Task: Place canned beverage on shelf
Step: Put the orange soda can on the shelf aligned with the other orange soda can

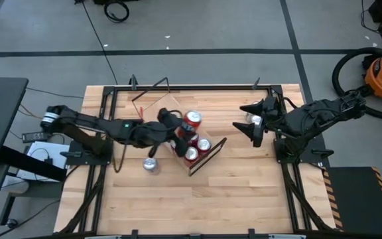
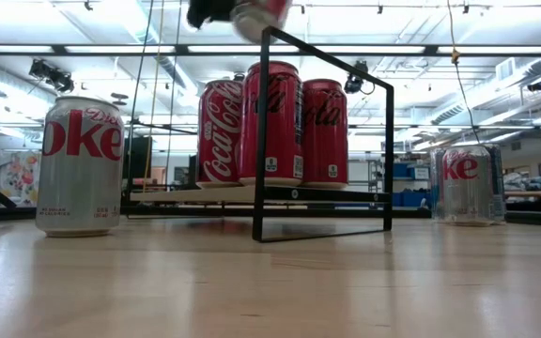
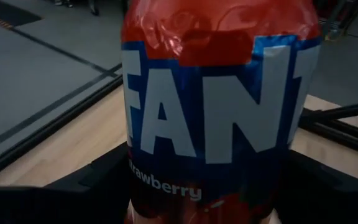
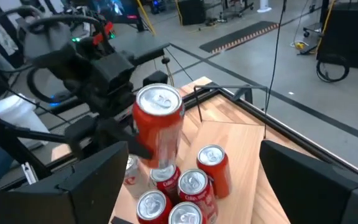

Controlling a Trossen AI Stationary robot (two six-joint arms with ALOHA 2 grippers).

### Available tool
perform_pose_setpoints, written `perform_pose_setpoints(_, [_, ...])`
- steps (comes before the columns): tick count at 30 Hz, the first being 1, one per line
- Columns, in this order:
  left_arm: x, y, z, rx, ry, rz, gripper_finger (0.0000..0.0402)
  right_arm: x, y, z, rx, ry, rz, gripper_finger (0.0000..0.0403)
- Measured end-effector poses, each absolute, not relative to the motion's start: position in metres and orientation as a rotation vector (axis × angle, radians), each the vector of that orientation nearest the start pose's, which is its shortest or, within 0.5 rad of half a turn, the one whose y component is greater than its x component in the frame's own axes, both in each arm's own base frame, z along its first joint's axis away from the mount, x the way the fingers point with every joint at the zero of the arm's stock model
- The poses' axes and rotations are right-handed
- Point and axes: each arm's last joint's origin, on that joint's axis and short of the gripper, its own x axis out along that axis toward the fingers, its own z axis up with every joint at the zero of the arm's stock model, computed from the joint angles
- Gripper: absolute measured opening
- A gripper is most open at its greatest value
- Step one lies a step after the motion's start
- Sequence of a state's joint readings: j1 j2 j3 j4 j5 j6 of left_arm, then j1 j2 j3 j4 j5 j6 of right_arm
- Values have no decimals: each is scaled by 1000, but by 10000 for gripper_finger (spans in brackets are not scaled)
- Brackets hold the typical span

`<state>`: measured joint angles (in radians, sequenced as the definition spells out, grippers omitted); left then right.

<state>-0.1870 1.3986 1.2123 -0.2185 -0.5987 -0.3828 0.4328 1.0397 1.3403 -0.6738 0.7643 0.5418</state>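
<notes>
The shelf, a light-wood plank (image 4: 241,143) with black wire end frames (image 2: 262,131), lies slantwise at mid-table. Several red cola cans (image 1: 197,146) stand on it. My left gripper (image 1: 180,125) reaches in from the table's left and is shut on a red and blue Fanta can (image 4: 158,121), which is raised above those cans. My right gripper (image 1: 253,130) hovers open to the right of the shelf, with nothing between its fingers. My left gripper pinches the Fanta can's side wall (image 3: 166,186) between its two fingers (image 3: 98,186), one on each side. The fingers come nearly level from the table's left. The can stands upright in the hold, lifted clear above the cans on the shelf.
One silver Diet Coke can (image 1: 151,164) stands on the table left of the shelf's near end. Another (image 2: 468,183) stands to the right, under my right gripper. A black frame (image 1: 111,113) rims the wooden table top. The near half of the table shows bare wood.
</notes>
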Motion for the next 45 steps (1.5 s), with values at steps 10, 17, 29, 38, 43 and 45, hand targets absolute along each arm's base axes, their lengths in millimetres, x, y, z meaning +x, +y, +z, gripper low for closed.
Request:
perform_pose_setpoints(10, [255, -34, 302, -257, 256, 503, 305, 175, 59, 425, 333, 240, -415, 372])
perform_pose_setpoints(17, [232, -30, 279, -242, 251, 574, 305, 174, 58, 423, 389, 246, -431, 372])
perform_pose_setpoints(29, [211, -24, 226, -199, 210, 570, 305, 175, 58, 419, 406, 254, -469, 371])
perform_pose_setpoints(38, [190, -16, 183, -183, 89, 549, 305, 173, 56, 414, 480, 277, -505, 371])
perform_pose_setpoints(43, [179, -10, 168, -133, 71, 554, 305, 173, 50, 411, 486, 290, -555, 371])
perform_pose_setpoints(45, [177, -8, 166, -113, 72, 539, 305, 173, 47, 411, 485, 290, -570, 371])
